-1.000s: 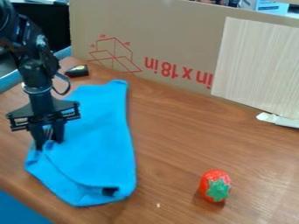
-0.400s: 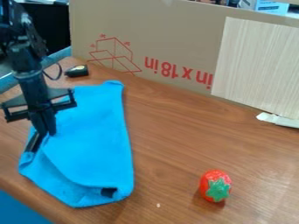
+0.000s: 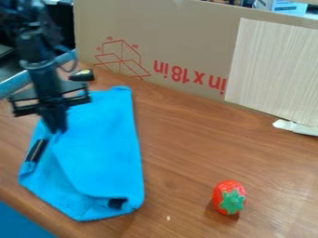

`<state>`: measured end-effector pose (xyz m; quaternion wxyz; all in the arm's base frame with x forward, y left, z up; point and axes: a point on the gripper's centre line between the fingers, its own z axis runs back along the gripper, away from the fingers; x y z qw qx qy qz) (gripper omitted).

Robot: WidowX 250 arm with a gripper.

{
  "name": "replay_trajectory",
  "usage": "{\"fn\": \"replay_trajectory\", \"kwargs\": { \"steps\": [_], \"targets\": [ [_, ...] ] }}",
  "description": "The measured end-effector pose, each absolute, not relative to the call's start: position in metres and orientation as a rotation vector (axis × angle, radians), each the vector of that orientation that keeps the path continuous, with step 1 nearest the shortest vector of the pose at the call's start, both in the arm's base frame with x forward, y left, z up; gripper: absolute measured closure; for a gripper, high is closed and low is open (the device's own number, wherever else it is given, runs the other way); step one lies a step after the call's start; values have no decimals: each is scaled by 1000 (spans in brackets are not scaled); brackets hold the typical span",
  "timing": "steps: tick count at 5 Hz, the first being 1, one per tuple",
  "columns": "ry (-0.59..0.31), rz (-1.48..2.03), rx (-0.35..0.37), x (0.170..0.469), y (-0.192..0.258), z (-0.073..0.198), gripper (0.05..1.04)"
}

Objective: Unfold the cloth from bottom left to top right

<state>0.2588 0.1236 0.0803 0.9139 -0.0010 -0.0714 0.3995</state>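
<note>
Hanging at the left side of the blue cloth (image 3: 102, 148), the gripper (image 3: 57, 130) blurs; whether it is spread or pinching fabric, I can't tell.

hand (image 3: 56, 130): higher | cloth (image 3: 102, 153): left corner outward | black strip (image 3: 36, 150): bared

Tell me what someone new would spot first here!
The bright blue cloth jumps out first, lying folded on the left side of the wooden table. The black gripper is right at its left part. Then the eye hops to the red toy strawberry with its green top, at the lower right.
</note>
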Motion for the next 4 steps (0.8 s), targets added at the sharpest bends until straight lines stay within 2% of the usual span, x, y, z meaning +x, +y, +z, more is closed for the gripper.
{"fn": "replay_trajectory", "kwargs": {
  "steps": [2, 4],
  "targets": [
    [-156, 777, 57, 297, 62, 99, 1032],
    [-108, 753, 110, 340, 0, 94, 1032]
  ]
}}
